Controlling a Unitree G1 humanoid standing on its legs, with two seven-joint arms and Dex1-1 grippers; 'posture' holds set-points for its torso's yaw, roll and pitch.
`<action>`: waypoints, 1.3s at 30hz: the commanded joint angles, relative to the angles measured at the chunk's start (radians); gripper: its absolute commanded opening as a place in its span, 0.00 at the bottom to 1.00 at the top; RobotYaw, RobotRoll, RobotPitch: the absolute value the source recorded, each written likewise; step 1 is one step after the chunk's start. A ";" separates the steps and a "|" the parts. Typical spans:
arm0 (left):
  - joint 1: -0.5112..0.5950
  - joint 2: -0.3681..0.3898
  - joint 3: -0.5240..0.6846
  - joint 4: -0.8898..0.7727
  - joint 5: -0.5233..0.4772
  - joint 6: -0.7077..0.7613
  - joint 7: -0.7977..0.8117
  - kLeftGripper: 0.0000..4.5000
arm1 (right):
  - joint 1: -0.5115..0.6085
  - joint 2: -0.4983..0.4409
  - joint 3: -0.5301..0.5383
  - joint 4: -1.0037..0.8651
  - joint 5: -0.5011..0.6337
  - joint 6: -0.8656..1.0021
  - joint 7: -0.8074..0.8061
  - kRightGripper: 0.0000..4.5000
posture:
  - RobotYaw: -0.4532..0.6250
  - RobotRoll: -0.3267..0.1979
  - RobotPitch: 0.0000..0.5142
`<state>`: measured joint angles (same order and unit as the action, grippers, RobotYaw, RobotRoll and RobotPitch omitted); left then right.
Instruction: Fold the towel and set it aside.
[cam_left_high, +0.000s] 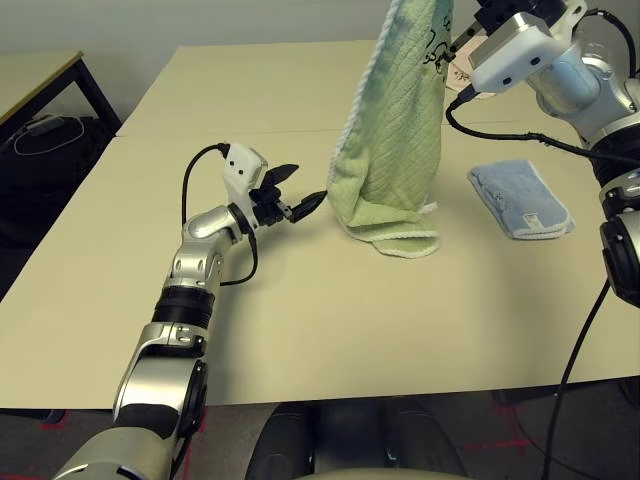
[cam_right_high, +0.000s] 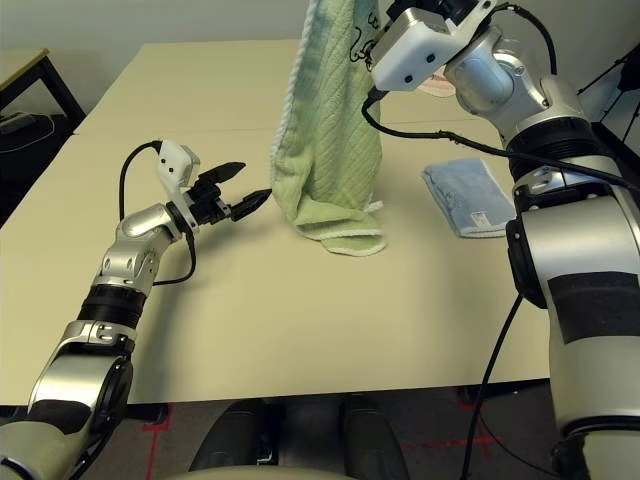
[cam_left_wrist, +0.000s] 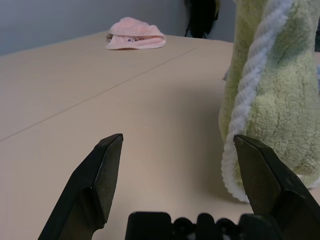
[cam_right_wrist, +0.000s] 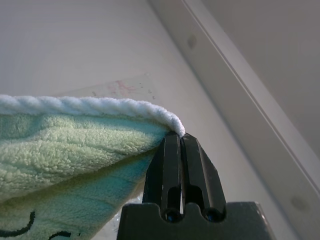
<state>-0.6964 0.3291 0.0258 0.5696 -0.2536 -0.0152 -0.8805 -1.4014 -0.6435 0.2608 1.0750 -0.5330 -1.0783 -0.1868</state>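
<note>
Towel (cam_left_high: 395, 130) in R gripper (cam_right_wrist: 180, 137)

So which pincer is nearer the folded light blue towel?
Right. The right pincer holds the green towel up above and left of the blue towel; the open left pincer sits just left of the green towel.

A folded light blue towel (cam_left_high: 520, 198) lies on the beige table (cam_left_high: 200, 100); a pink cloth (cam_left_wrist: 135, 34) sits farther off.
</note>
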 joint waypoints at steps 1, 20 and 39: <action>-0.033 -0.015 0.012 -0.020 -0.067 0.071 -0.068 1.00 | -0.012 -0.003 -0.014 -0.021 0.011 -0.011 0.022 0.00 | 0.50 0.62 0.10; -0.004 -0.009 -0.042 -0.231 -0.197 0.406 -0.225 1.00 | -0.032 0.017 -0.011 0.008 0.005 0.013 0.043 0.00 | 0.51 0.62 0.11; -0.008 -0.043 -0.053 -0.091 -0.093 0.291 -0.127 1.00 | -0.037 0.040 -0.019 0.041 0.048 0.041 0.109 0.00 | 0.51 0.62 0.11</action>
<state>-0.7144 0.2838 -0.0178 0.4995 -0.3315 0.2436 -0.9827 -1.4361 -0.6063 0.2605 1.1059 -0.4991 -1.0436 -0.0889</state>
